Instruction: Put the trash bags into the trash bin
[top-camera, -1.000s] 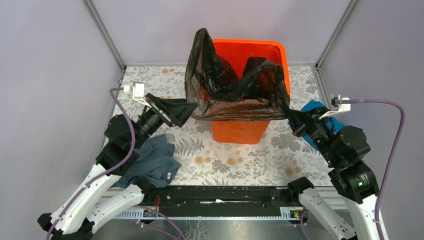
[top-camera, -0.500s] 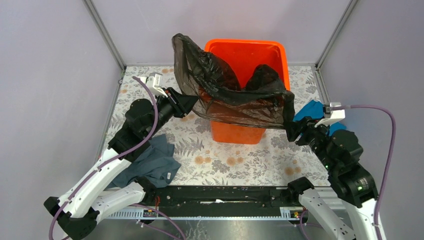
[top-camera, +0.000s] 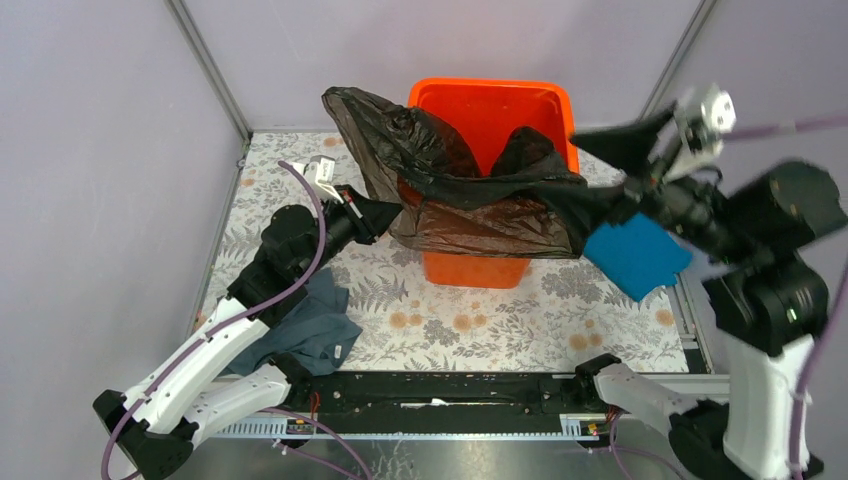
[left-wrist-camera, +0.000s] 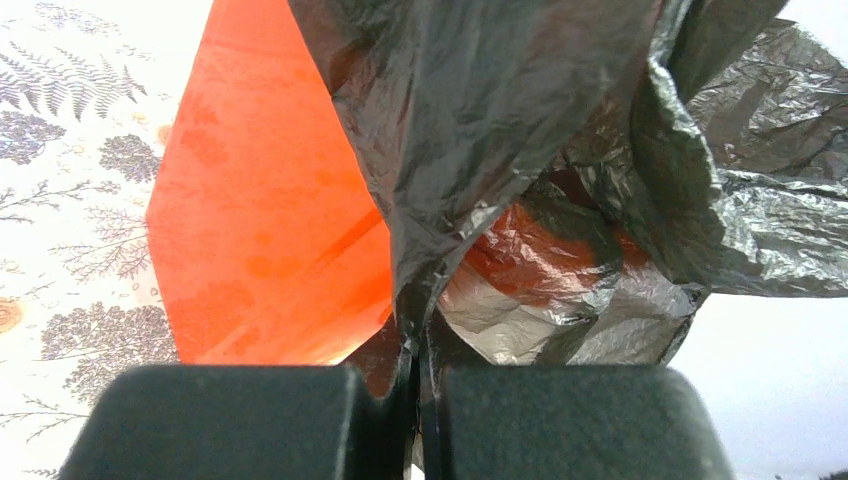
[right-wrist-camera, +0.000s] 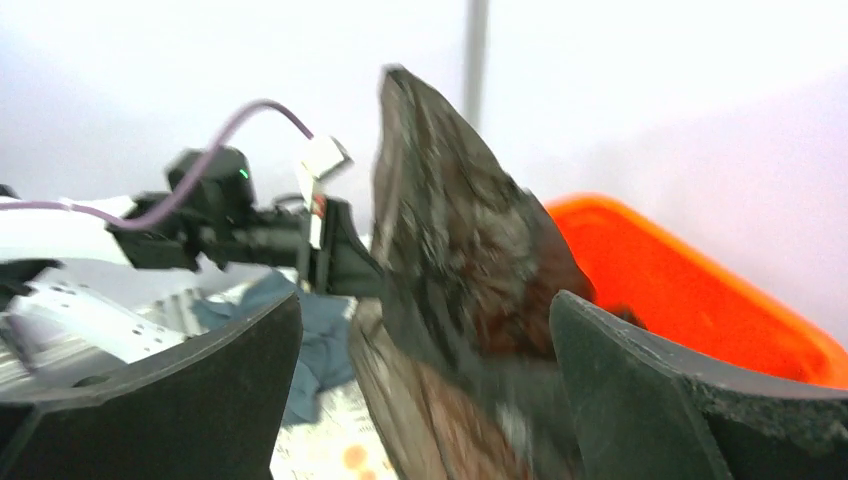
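The orange trash bin (top-camera: 490, 92) stands at the back of the table. A black trash bag (top-camera: 470, 205) hangs over its front and left rim, part of it sagging inside. My left gripper (top-camera: 384, 212) is shut on the bag's left edge; in the left wrist view the film (left-wrist-camera: 480, 130) is pinched between the closed fingers (left-wrist-camera: 230, 420), with the bin wall (left-wrist-camera: 270, 230) behind. My right gripper (top-camera: 603, 176) is raised at the bin's right corner, open. In its wrist view the blurred bag (right-wrist-camera: 450, 260) shows between the wide-apart fingers (right-wrist-camera: 680, 400), and nothing is gripped.
A grey-blue cloth (top-camera: 300, 322) lies crumpled on the patterned table by the left arm. A bright blue cloth (top-camera: 636, 256) lies to the right of the bin, under the right arm. Walls and frame posts close in the back and sides.
My left gripper moved in and closed on the bag's left edge. My right gripper let go of the bag's right corner, opened wide and rose up.
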